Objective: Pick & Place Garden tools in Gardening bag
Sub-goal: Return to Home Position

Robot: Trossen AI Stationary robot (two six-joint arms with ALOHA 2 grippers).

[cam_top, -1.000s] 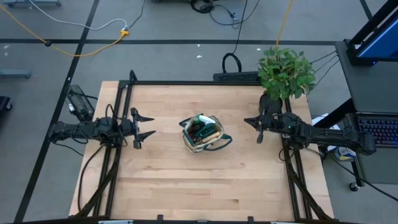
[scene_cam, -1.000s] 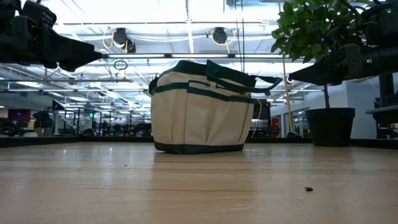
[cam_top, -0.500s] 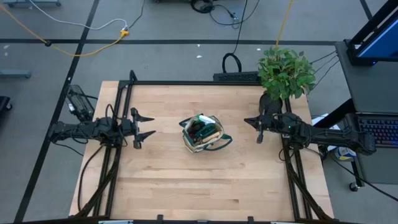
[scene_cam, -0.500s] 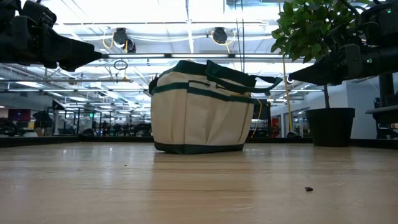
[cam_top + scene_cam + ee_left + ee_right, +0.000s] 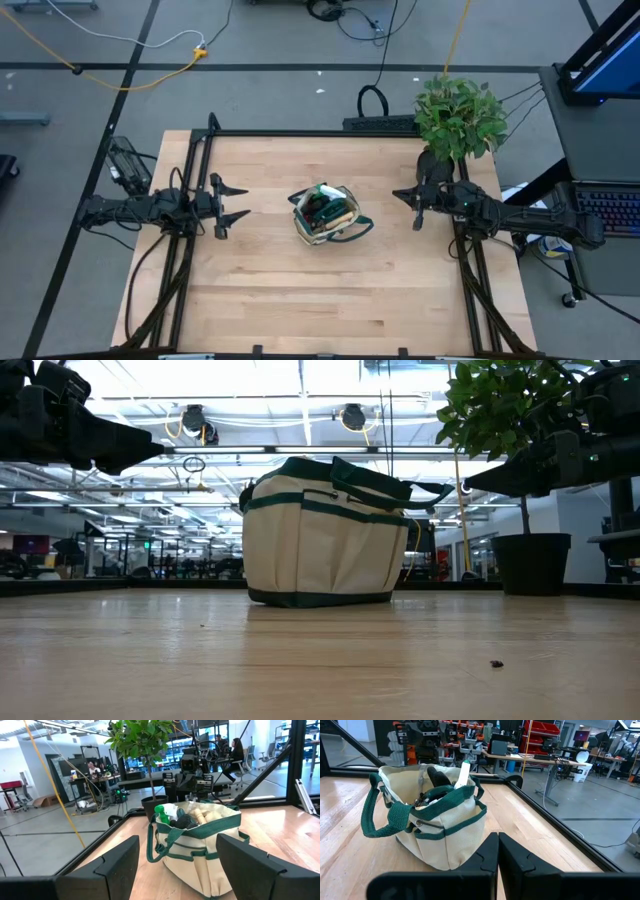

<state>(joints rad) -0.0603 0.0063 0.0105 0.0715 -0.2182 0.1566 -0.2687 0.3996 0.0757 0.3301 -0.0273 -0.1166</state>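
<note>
- The left gripper (image 5: 240,201) is released, its fingers wide apart and holding nothing. It hovers above the surface (image 5: 300,300).
- The right gripper (image 5: 498,840) is clenched, fingers pressed together with nothing between them. It hovers opposite the left one.
- The bag (image 5: 325,213) stands upright straight ahead of each gripper, between the two and well apart from both.
- The tools (image 5: 200,815) are inside the bag; wooden handles and a green bottle top stick out of its mouth. I see no tool loose on the surface.
- I judge the packing finished, and the step in hand is bringing both arms to rest. The next move only needs a pull back from the bag, without catching its loop handles.
- The plant (image 5: 458,115) stands beside the right arm. Nothing seems to block either gripper.
</note>
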